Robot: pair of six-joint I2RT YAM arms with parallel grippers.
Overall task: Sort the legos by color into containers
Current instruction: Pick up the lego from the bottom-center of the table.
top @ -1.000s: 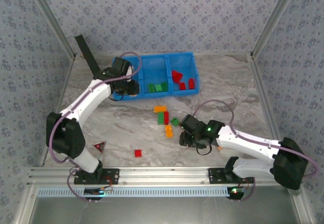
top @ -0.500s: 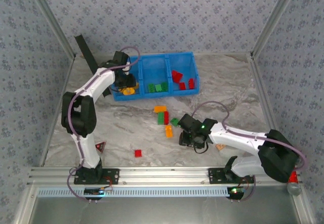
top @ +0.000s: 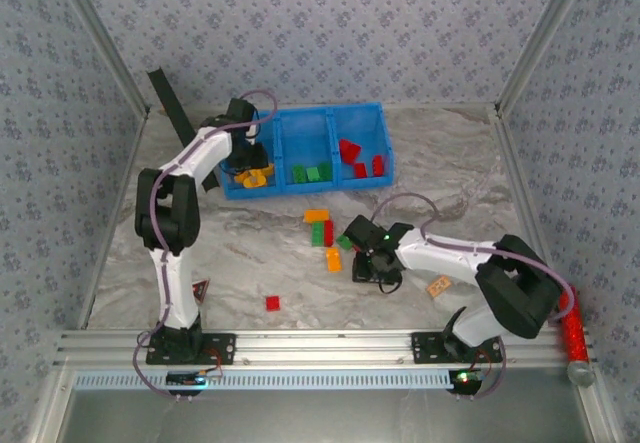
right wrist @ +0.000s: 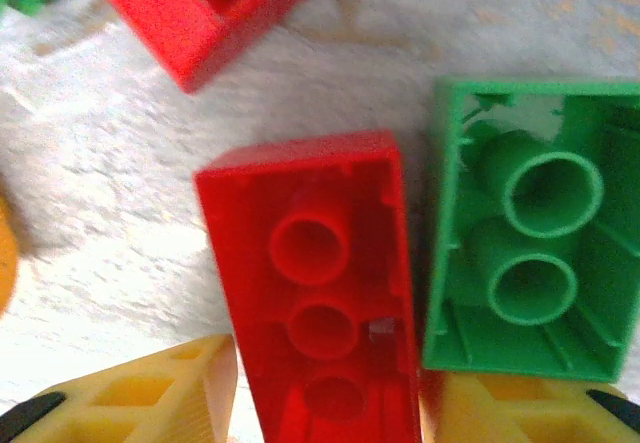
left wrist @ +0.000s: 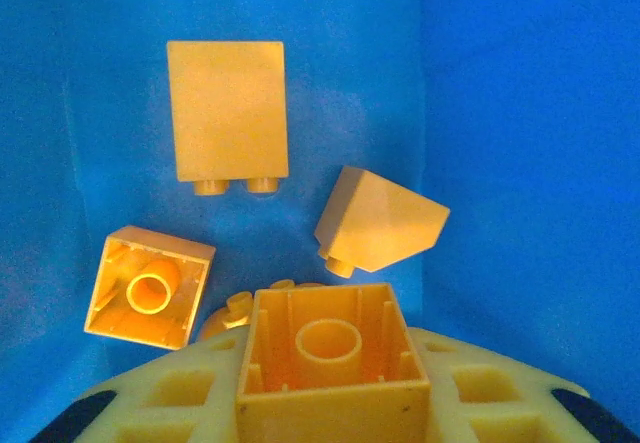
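Red lego [right wrist: 320, 303], hollow underside up

Red glittery cylinder [top: 573, 330] at right rail, tan tile [top: 438, 285], marble table [top: 250, 253]

The bin [top: 330, 115] is bright blue, holding orange-yellow bricks [top: 252, 176], green bricks [top: 311, 173] and red bricks [top: 358, 159]. The table [top: 250, 253] is grey-veined marble; the walls [top: 330, 33] carry pale blue floral wallpaper.
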